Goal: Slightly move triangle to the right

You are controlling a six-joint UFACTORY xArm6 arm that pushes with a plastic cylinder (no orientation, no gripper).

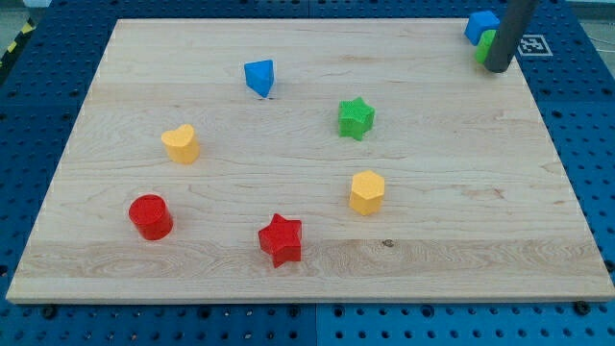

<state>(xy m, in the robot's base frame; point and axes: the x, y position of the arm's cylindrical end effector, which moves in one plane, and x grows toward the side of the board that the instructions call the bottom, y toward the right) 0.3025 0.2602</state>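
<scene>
A blue triangle block (259, 76) lies in the upper middle-left of the wooden board (461, 192). My tip (498, 68) is at the view's top right, far to the right of the triangle. It stands right beside a green block (486, 46) that it partly hides, and just below a blue block (480, 24) in the board's top right corner.
A green star (356, 117) lies right of the triangle. A yellow heart (181, 143) lies at the left. A yellow hexagon (366, 191) lies right of centre. A red cylinder (151, 216) and a red star (281, 238) lie near the bottom. A marker tag (530, 44) sits off the board's top right edge.
</scene>
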